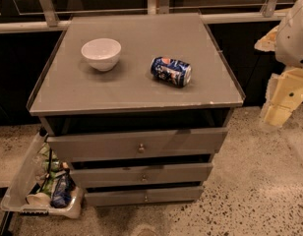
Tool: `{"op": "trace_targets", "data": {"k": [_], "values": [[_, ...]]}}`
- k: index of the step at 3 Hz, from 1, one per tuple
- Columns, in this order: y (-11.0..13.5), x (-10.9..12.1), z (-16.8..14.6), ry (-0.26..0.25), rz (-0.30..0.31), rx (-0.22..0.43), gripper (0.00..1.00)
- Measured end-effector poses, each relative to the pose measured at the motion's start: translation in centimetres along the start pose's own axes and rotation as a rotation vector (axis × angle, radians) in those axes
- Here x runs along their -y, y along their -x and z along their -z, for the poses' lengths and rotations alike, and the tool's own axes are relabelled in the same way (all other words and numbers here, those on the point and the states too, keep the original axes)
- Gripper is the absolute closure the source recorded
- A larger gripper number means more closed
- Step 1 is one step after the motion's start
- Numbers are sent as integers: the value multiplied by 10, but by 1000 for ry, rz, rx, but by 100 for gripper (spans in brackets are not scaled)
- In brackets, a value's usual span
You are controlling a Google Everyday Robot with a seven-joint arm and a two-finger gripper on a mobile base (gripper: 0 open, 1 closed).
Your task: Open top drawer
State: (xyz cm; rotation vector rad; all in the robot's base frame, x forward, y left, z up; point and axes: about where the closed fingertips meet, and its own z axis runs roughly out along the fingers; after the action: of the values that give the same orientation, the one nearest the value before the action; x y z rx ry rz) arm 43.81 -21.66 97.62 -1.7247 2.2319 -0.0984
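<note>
Above the top drawer (136, 144) sit a bowl (101, 53) and can (171, 71); well right hangs the gripper (283, 102), fully open

Warm, rather dim light falls from above onto the cabinet (136, 82), and its top carries a pale sheen toward the back edge. The bowl (101, 54) and the can (171, 71) on the cabinet cast short, soft shadows close around their bases. Under the cabinet's top, the gap above the top drawer (136, 144) is black (nothing readable inside). Right of the cabinet the gripper (279, 109) glows pale, nearly washed out. Behind the cabinet a pale rail and metal posts stand out against dark panes.
</note>
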Motion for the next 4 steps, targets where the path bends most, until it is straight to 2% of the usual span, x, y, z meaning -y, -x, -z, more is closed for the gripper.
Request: {"op": "trace_targets", "data": {"k": [1, 2, 3, 4], "values": [[1, 0, 1, -8, 1, 2, 0], [-3, -8, -5, -14, 31, 32, 0], [-12, -24, -24, -35, 83, 121, 0], [-22, -34, -50, -80, 127, 220, 0]]}}
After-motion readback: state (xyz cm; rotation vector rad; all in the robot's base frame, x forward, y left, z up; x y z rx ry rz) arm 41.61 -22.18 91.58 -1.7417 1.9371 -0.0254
